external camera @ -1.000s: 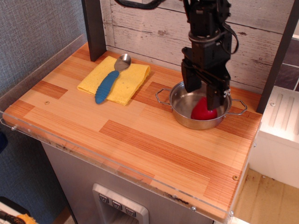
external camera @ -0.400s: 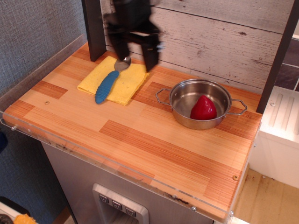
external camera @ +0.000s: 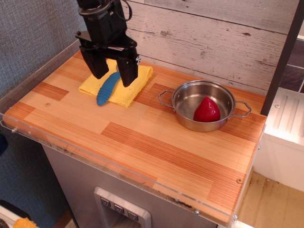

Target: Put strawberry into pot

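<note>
The red strawberry [external camera: 206, 110] lies inside the shiny steel pot [external camera: 190, 98], near its front inner wall. The pot stands on the right part of the wooden counter, its two wire loop handles pointing left and right. My black gripper [external camera: 114, 76] hangs open and empty far to the left of the pot, above the yellow cloth. Its two fingers straddle the spoon with the blue handle [external camera: 108, 89].
A yellow cloth [external camera: 128, 86] lies at the back left with the spoon on it. A white plank wall runs along the back. A dark post [external camera: 281, 59] stands at the right. A clear plastic strip [external camera: 142, 183] edges the counter's front.
My gripper left the pot, where it stood open over the strawberry, and swung far left to hang over the cloth and spoon. The strawberry stays in the pot.
</note>
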Motion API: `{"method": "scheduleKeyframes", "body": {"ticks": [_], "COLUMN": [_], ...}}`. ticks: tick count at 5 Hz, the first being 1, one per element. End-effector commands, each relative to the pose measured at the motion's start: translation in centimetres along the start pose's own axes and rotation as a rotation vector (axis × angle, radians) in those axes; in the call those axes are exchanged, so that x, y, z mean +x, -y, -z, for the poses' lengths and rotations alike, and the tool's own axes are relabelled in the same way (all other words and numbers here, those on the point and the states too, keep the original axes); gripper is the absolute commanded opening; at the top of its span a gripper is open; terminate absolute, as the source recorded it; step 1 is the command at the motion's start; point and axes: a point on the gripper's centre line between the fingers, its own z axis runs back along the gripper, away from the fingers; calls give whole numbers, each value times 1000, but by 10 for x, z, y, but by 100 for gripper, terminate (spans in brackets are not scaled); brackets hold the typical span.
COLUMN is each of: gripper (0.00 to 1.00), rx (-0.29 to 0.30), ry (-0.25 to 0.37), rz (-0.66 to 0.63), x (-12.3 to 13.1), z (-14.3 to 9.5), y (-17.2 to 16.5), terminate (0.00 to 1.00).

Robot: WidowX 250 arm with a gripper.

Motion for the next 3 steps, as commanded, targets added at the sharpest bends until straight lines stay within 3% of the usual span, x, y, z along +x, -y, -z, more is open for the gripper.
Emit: {"method": "scheduleKeyframes", "body": {"ticks": [1, 2, 3], "gripper": [100, 100, 100], "rx": [112, 112, 112], "ry": [4, 4, 4], "rz": [34, 34, 34], "x": [-17, -17, -17], "z": [-12, -12, -12], "y": [-2, -2, -2], "terminate": [0, 0, 100]}}
